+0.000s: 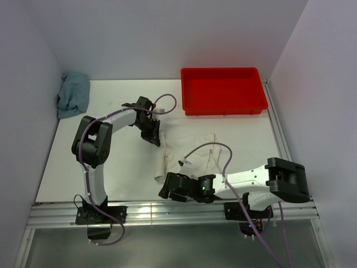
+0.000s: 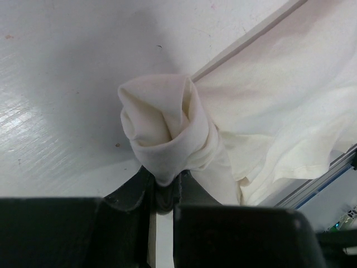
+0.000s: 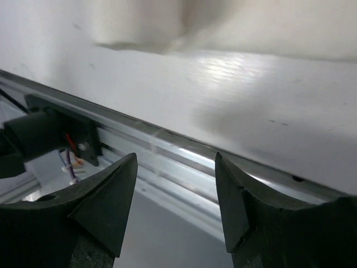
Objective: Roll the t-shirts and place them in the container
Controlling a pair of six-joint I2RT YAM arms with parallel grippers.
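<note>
**Roll step: early, L end pinched, R not on yet**

Cream t-shirt (image 1: pixel 192 151) lies spread out mid-table, on the near side of the red tray (image 1: pixel 223 109). Left gripper (image 2: pixel 164 192) is clamped on a curled wad at the shirt's far-left edge. Looks like the start of a roll, not a tidy one. Right gripper (image 3: pixel 175 206) has jaws apart and empty, over the table rail (image 3: pixel 167 151) by the shirt's near-left corner, cloth just beyond the tips. Next, IMO: R takes the near corner so both ends roll evenly. Fabric's wrinkly, so flatten first. Teal cloth (image 1: pixel 72 96) sits far-left; can't tell if it's a shirt.

Cream t-shirt (image 1: pixel 184 142) mid-table, red tray (image 1: pixel 223 103) behind, blue cloth (image 1: pixel 73 95) far-left
</note>
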